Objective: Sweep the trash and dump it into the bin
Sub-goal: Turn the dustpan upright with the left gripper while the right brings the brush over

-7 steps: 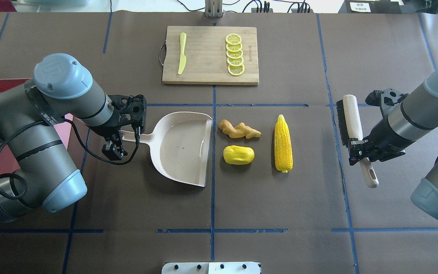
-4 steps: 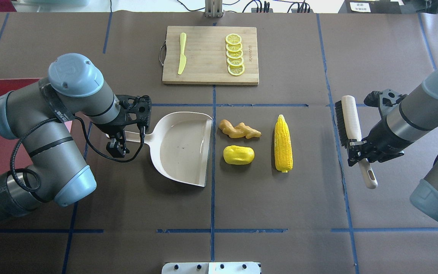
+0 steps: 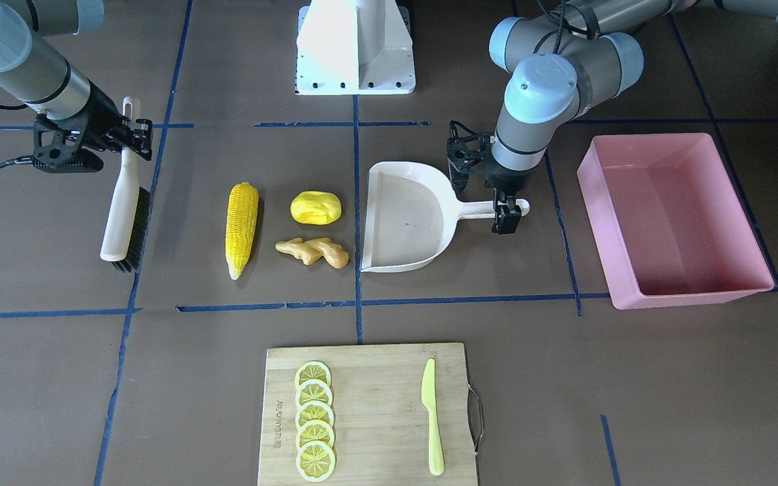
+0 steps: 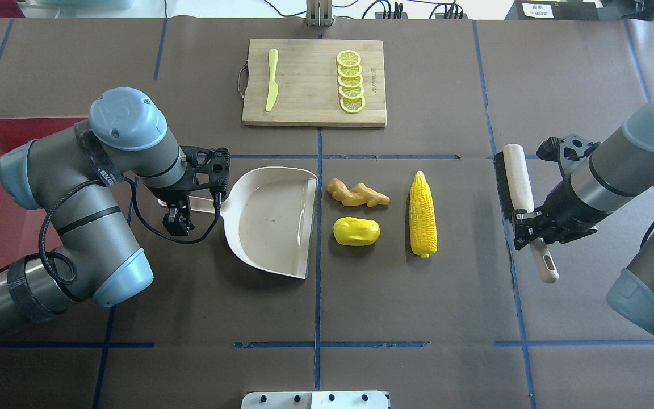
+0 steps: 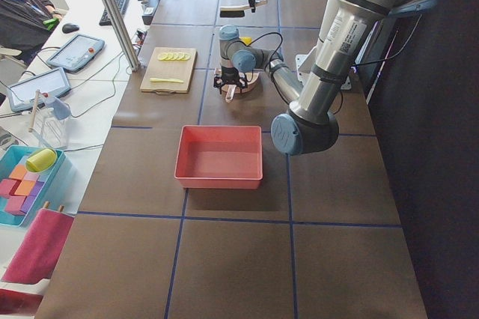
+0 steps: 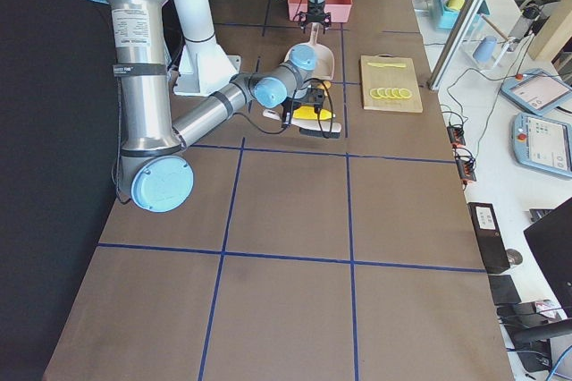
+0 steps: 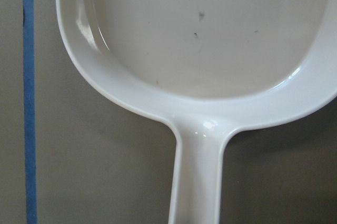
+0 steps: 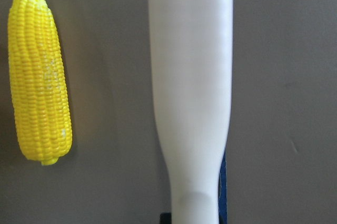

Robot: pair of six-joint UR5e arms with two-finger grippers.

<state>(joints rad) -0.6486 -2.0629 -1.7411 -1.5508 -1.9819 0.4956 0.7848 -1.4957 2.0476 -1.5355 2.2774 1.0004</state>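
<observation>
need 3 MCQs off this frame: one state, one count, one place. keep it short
1. The right gripper is:
A) open and empty
B) shut on the brush handle
C) out of every view

2. How many lemon slices lie on the cutting board?
A) five
B) three
C) seven

3. The corn cob lies:
A) on the cutting board
B) in the right gripper
C) between the brush and the ginger root

Answers:
1 B: it clamps the handle, which fills the right wrist view.
2 A: five overlapping slices form one row.
3 C: in the overhead view the cob sits on the table with the brush on one side and the root on the other.
</observation>
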